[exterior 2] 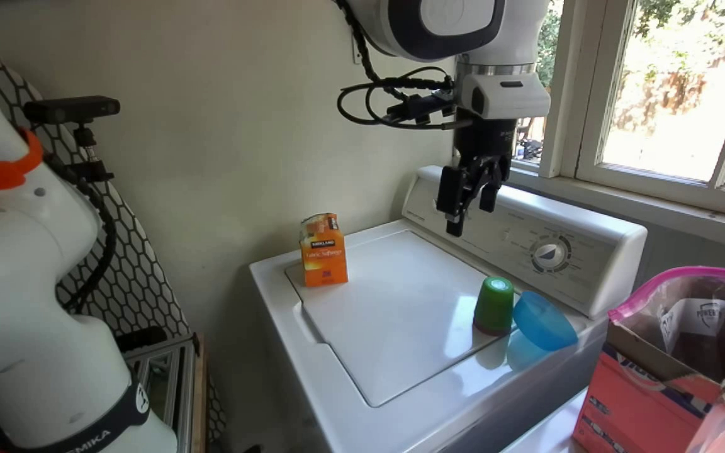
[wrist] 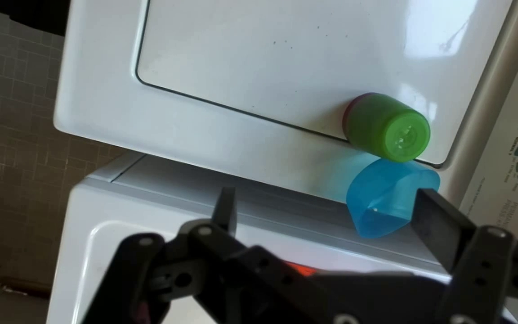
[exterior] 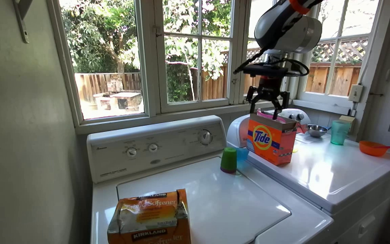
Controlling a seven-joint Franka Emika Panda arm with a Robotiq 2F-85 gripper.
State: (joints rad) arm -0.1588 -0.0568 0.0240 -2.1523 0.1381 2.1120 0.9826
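Note:
My gripper [exterior: 263, 113] hangs in the air pointing down, its jaws wide apart and nothing between them. In the wrist view the gripper [wrist: 326, 198] is above the gap between the two white machines. A translucent blue cup [wrist: 376, 193] appears tipped at the machine's edge, partly behind the right fingertip in that picture, with no contact seen. Touching or close beside it is a green cup [exterior 2: 494, 305], upside down with a purple rim below. An open orange Tide box [exterior: 271, 142] with a pink-edged plastic bag [exterior 2: 690, 277] inside stands on the neighbouring machine.
A Kirkland fabric softener box [exterior 2: 325, 258] stands on the washer lid [exterior 2: 394, 314]. A raised control panel [exterior: 161, 145] runs along its back, below windows. The neighbouring machine carries a metal bowl [exterior: 317, 130], a teal cup [exterior: 339, 132] and an orange bowl [exterior: 372, 149] with a pink utensil.

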